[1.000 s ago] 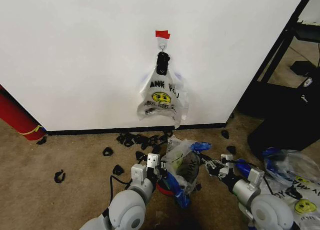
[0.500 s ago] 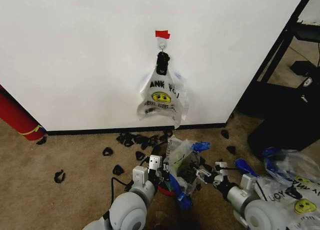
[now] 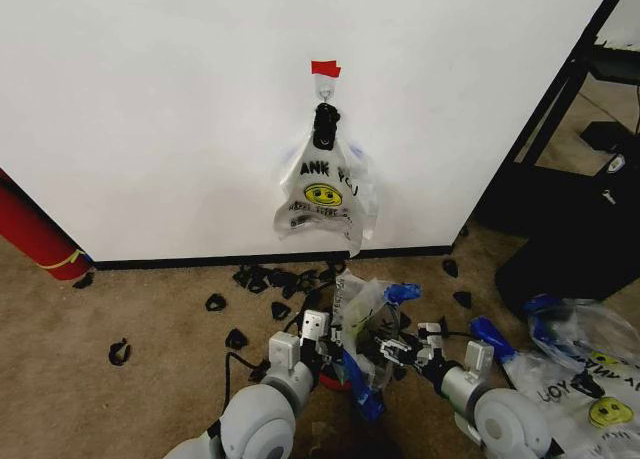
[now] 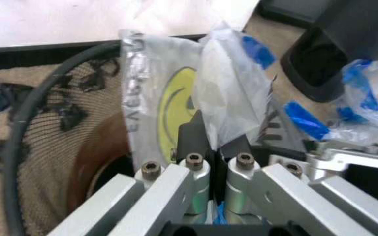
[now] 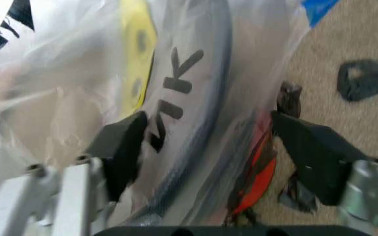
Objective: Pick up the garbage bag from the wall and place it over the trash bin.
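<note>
Left gripper: I am seeing it low over the carpet at the left side of the trash bin. In the left wrist view its 2 black pads are pressing together on a fold of the garbage bag, so it is pinching the plastic with no gap.

Right gripper: I am seeing it reaching in from the right at the bin's other side. In the right wrist view its 2 black fingers are standing wide apart, with the bag and the bin's rim lying between them; it is gripping nothing.

Garbage bag: it is bunching up over the bin between the 2 grippers, crinkled, with the yellow face and black lettering showing through the plastic.

Trash bin: black mesh, standing on the carpet just in front of the wall; its red base is showing through the plastic in the right wrist view.

Wall: white with a black baseboard; a bunch of printed bags is hanging from a black clip under red tape.

Carpet: black scraps are lying scattered near the baseboard.

Far right: I am seeing a pile of printed bags lying on the floor.
</note>
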{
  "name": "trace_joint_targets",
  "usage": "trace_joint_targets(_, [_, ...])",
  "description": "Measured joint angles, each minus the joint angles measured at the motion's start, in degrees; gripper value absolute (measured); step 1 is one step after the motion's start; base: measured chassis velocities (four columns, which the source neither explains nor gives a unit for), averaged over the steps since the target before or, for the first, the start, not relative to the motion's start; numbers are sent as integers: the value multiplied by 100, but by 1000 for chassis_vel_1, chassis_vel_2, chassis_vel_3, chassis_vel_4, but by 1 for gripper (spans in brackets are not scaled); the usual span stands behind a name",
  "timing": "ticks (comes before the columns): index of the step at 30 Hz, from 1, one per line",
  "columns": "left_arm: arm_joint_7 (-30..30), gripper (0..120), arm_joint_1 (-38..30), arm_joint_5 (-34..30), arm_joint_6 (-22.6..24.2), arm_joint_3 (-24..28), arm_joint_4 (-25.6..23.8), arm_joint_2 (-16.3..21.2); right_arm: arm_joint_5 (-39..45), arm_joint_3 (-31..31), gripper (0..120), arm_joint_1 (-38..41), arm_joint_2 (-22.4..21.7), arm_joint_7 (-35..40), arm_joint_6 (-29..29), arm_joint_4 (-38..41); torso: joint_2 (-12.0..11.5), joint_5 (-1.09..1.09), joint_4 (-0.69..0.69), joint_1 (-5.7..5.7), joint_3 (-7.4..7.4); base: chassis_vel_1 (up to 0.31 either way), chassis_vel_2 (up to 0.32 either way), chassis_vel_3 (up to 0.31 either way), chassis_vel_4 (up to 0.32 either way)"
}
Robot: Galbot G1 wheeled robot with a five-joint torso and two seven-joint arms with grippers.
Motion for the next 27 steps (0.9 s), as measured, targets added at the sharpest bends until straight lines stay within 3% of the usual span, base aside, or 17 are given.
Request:
trace_joint_targets(6, [39,0,-26,71,-110,86,133,-33,179,125,46,48,43,124,-181,20,0,0,0,0,0,0,0,0,0])
trace_joint_targets(16, [68,0,112,95,-205,-193,141,4,179,186,8,5,48,231,-216,109,0,0,0,0,0,0,0,0,0])
trace_joint_targets(19, [138,0,260,168,-274,-238,33,11,187,163,3,-45,59,410,-136,191,0,0,1,0,0,0,0,0,0])
trace_joint_targets(26, [470,0,1060,893,-696,-636,-265,-99,87,-113,1,-323,218,1100,1270,404,0,0,2,0,0,0,0,0,0])
trace_joint_targets(27, [470,0,1060,893,-696,-636,-265,-99,87,-113,1,-323,218,1100,1270,404,0,0,2,0,0,0,0,0,0])
